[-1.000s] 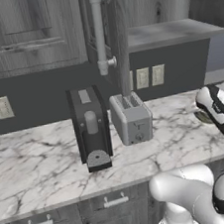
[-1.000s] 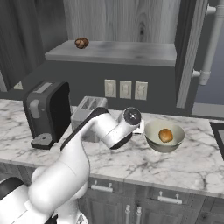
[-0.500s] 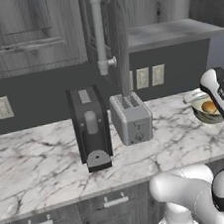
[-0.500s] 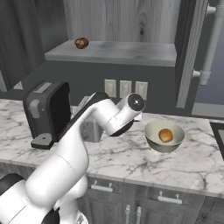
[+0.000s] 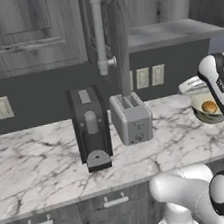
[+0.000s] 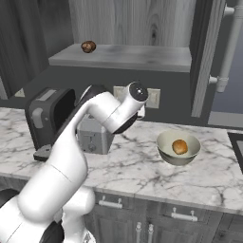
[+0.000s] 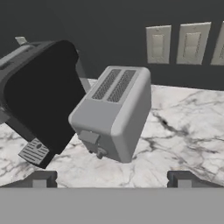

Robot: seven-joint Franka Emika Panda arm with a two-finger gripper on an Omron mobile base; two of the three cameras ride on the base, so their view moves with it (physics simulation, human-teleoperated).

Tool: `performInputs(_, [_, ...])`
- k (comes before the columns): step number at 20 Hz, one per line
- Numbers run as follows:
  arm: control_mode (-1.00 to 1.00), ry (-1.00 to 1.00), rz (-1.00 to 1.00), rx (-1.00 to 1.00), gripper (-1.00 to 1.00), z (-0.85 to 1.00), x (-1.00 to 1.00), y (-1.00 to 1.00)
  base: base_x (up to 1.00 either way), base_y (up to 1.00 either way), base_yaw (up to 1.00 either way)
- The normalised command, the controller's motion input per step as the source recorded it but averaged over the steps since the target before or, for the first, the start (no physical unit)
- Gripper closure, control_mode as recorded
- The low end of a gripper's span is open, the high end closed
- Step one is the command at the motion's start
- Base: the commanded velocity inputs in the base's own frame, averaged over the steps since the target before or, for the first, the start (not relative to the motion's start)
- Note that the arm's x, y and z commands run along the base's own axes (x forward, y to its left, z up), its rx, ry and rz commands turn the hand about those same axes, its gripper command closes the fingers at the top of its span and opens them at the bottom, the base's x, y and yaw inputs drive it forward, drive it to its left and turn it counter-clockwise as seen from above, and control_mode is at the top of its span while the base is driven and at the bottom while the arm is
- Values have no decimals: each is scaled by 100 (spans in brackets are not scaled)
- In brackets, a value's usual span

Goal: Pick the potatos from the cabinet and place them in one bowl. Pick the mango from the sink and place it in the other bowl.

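Observation:
One brown potato (image 6: 88, 46) lies at the left end of the cabinet's pale shelf (image 6: 137, 56). Another potato (image 6: 180, 146) rests inside the pale beige bowl (image 6: 166, 154) on the counter, also seen as potato (image 5: 209, 106) in the bowl (image 5: 200, 116) at the right of the left base view. My gripper (image 7: 111, 180) is open and holds nothing; its two fingertips (image 7: 40, 179) stand wide apart, aimed down at the toaster (image 7: 114, 113). The arm's wrist (image 6: 136, 92) hovers left of and above the bowl. The mango and the other bowl are out of view.
A black coffee machine (image 5: 90, 129) stands left of the grey toaster (image 5: 131, 117) on the marble counter (image 5: 40, 158). Wall outlets (image 7: 175, 43) sit behind them. A white handle (image 5: 100, 30) runs down the cabinet door. A black sink edge (image 6: 239, 142) shows at the far right.
The hand has risen from beside the bowl and swung left toward the toaster. The potato in the bowl stays put.

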Motion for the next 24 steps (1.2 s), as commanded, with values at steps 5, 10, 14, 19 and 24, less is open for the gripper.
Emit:
performInputs(5, [-100, -4, 0, -5, -100, 61, -22, 20, 0, 0, 0])
performInputs(10, [-100, -7, 0, 0, -100, 73, -7, 14, 0, 0, 0])
performInputs(14, [-100, -2, 0, 0, -100, 65, 0, 20, 0, 0, 0])
performInputs(19, [-100, 0, 0, 0, -100, 53, 0, 21, 0, 0, 0])
performInputs(24, [-100, 0, 0, 1, -100, 42, 8, 15, 0, 0, 0])
